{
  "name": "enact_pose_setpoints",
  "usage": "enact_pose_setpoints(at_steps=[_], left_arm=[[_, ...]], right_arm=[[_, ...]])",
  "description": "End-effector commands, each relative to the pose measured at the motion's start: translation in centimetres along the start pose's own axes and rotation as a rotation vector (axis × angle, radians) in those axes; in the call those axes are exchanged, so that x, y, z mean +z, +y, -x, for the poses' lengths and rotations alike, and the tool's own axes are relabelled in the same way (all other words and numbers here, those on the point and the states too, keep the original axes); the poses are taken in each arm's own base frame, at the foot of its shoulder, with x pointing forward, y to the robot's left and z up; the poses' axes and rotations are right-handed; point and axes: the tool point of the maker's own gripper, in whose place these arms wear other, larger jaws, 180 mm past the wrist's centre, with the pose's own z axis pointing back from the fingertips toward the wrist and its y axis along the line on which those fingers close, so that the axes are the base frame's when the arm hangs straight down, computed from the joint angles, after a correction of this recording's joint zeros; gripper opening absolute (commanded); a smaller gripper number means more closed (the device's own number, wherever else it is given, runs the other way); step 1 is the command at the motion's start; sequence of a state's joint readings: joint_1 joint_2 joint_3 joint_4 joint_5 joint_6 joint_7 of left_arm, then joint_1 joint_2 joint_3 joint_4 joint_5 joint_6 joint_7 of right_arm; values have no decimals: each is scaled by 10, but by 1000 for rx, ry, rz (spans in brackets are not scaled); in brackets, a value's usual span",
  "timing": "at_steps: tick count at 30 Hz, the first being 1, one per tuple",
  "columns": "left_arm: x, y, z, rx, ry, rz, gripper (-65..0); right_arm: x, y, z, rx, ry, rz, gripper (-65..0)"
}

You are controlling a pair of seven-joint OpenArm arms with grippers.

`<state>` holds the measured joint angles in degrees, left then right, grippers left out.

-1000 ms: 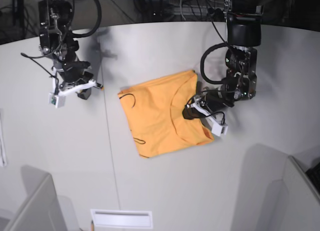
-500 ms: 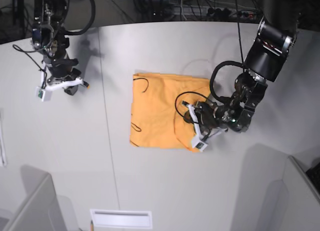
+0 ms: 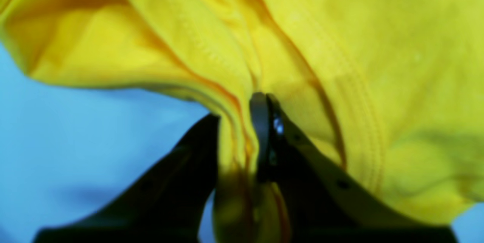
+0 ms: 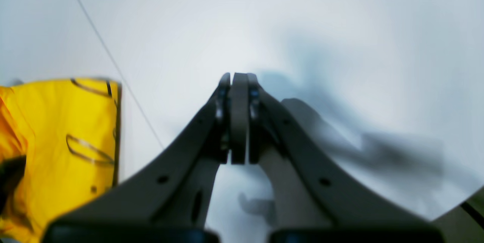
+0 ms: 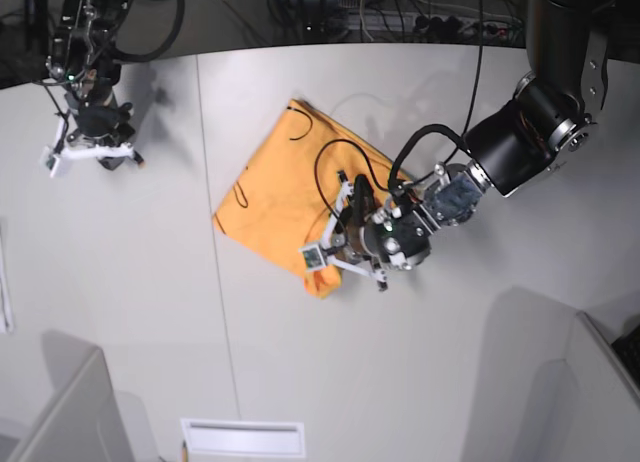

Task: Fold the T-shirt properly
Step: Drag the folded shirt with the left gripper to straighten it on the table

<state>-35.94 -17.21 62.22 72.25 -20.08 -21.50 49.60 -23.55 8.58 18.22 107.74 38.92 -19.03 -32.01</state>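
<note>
Your table [image 5: 300, 362] lay pale and wide, the T-shirt [image 5: 285, 197] sat folded near its middle, your left gripper [image 5: 345, 227] had its jaws clamped on the shirt's right edge, your right gripper [image 5: 95, 152] hung far left, jaws pressed together on nothing.

A: What colours do we see on the T-shirt [image 5: 275, 197]?

B: We see plain orange-yellow fabric with thin dark curved lines, and brighter yellow in the wrist views.

A: And around it?

B: We note a pale grey-white table [image 5: 420, 352], black arms, and dark grey fingers [image 4: 239, 118] on the right gripper [image 4: 239, 84].
</note>
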Motion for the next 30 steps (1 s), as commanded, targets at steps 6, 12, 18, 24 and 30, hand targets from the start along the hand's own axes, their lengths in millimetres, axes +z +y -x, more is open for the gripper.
enact_pose_setpoints(at_steps=[6, 12, 18, 24, 30], left_arm=[[2, -12, -27, -367, 19, -57, -650], [-1, -30, -62, -499, -90, -45, -650], [-2, -43, -93, -512, -206, -17, -650], [-5, -57, -94, -604, -193, 5, -650], [-5, -56, -95, -605, -201, 4, -650]], right_arm=[[11, -19, 14, -105, -10, 56, -650], [19, -38, 26, -125, 4, 105, -650], [23, -42, 39, -146, 28, 121, -650], [23, -39, 43, -160, 34, 118, -650], [23, -37, 47, -172, 40, 115, -650]])
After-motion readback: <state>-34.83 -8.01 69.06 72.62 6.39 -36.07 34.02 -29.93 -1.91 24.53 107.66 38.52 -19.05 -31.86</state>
